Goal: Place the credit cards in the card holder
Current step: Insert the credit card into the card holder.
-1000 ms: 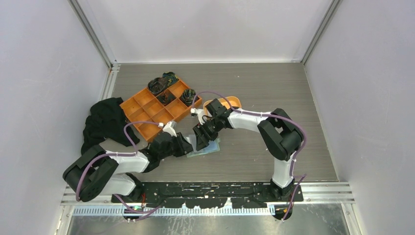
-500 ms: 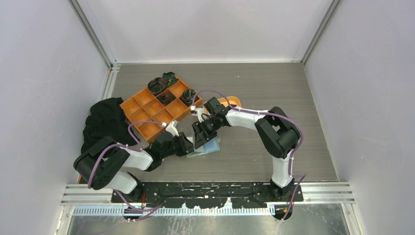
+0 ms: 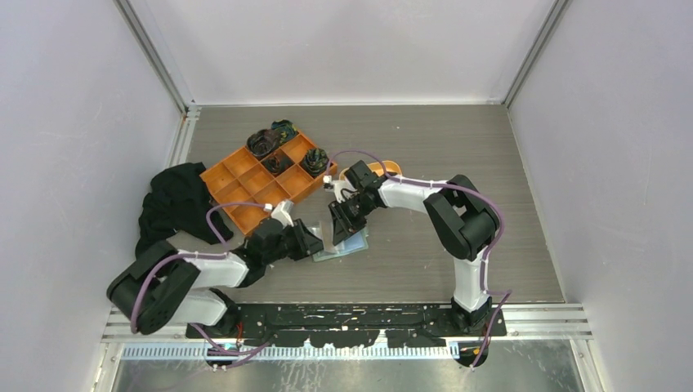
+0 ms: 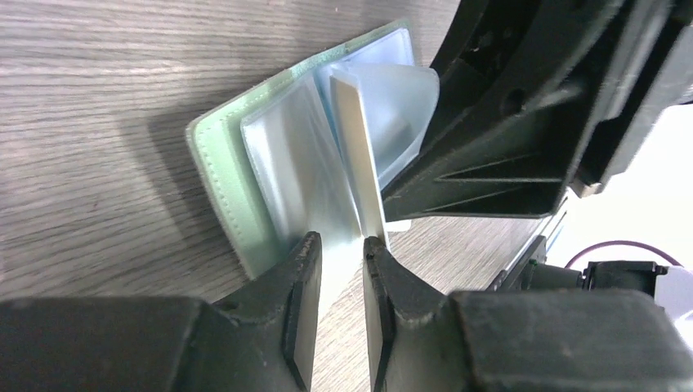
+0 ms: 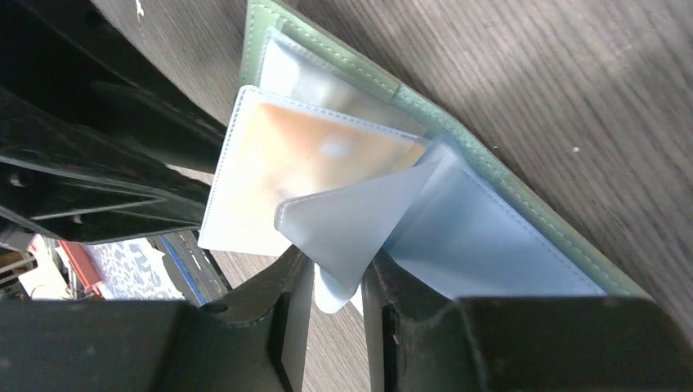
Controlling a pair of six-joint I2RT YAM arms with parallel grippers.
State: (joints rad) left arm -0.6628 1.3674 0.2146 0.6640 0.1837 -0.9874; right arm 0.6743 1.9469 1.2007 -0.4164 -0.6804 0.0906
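So this looks like the "hold the pockets open" stage, with no card actually going in yet. The card holder (image 5: pixel 507 245) lies open on the bench (image 4: pixel 98 122) between the two arms, green cover down, glossy sleeves fanned up. The left gripper (image 4: pixel 339 245) is parted beside one stiff pale upright leaf (image 4: pixel 357 155), while the right gripper (image 5: pixel 337 261) is parted around a floppy bluish flap (image 5: pixel 359 220) of the next sleeve, so both are partly open at the holder and neither is carrying anything. My guess is that one arm has to move away and fetch a card next, and the other has to keep a pocket mouth open enough to slide it in edge-first (thin plastic on slick film, easy to miss). As for the credit cards, I can't honestly spot a loose one. A speckled pale thing (image 5: pixel 131 265) with a blue band peeks out in the right wrist view and might be one. The leaf with the orange glow may hold one too, can't tell. Elsewhere, the orange compartment tray (image 3: pixel 245 175) has dark bundles (image 3: pixel 263 144) in its far cells, and the oval dish (image 3: pixel 386 169) is mostly hidden by the right arm.
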